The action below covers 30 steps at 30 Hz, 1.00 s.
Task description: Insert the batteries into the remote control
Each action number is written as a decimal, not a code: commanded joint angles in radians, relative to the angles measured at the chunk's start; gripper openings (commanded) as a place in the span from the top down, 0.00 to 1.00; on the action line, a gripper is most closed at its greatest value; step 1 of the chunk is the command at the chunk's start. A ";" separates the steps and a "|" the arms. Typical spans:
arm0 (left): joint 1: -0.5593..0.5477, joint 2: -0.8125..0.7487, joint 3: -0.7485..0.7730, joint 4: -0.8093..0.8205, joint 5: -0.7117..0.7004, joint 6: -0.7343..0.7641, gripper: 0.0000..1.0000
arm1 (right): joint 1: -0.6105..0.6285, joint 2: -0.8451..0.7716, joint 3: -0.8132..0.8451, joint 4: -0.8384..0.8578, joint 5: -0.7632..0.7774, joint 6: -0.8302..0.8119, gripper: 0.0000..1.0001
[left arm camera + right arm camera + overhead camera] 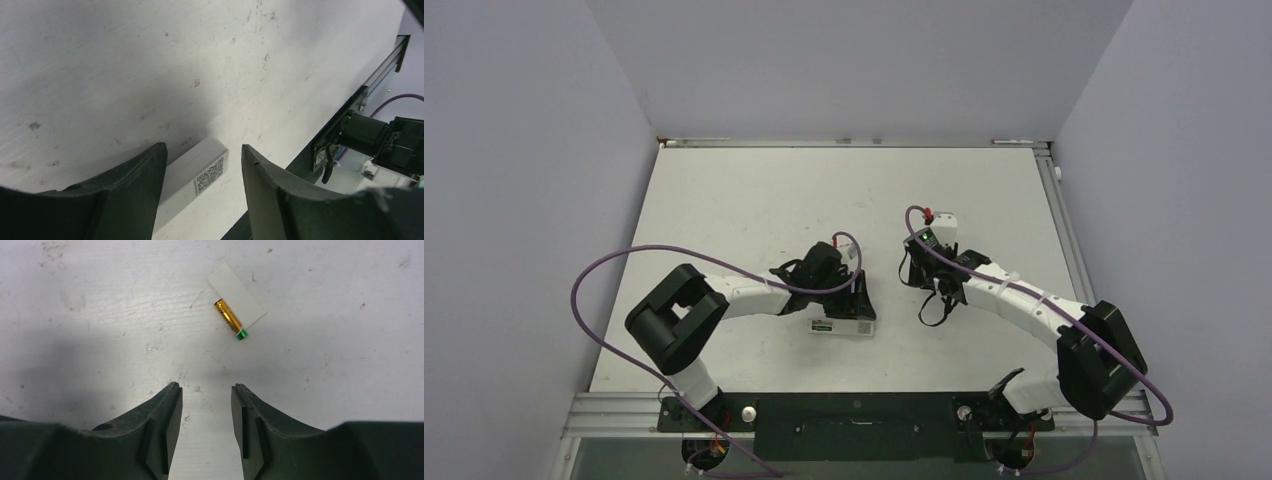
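White remote [192, 180] lies between my left gripper's [202, 150] jaws in the left wrist view. The jaws stand apart and unclamped, with a gap on one side; I judge I straddle it to steady it. It runs slantwise away from me, label [208, 175] side up.

In the right wrist view, my right gripper [206, 390] hangs open and empty. Ahead lies the gold battery [229, 318], slanted on a flat white slip [246, 301], green end nearest me. I cannot see the black battery.

From the top view, the remote sits near the table's [754, 200] near edge, long axis left to right.
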State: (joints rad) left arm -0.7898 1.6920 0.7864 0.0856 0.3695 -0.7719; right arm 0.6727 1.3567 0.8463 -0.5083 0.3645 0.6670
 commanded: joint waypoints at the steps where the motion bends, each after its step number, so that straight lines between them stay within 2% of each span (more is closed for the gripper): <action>1: -0.001 -0.070 0.036 -0.125 -0.069 0.049 0.45 | -0.072 0.039 0.005 0.080 -0.068 -0.069 0.57; 11: -0.002 -0.218 0.024 -0.206 -0.183 0.055 0.42 | -0.159 0.155 0.049 0.130 -0.191 -0.161 0.56; 19: 0.000 -0.400 -0.026 -0.310 -0.298 0.061 0.38 | -0.173 0.235 0.073 0.151 -0.208 -0.203 0.57; 30: 0.001 -0.568 -0.086 -0.368 -0.278 0.057 0.36 | -0.180 0.301 0.114 0.162 -0.210 -0.228 0.58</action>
State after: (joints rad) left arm -0.7895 1.1671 0.7094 -0.2604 0.0906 -0.7227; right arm 0.5026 1.6367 0.9184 -0.3798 0.1513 0.4576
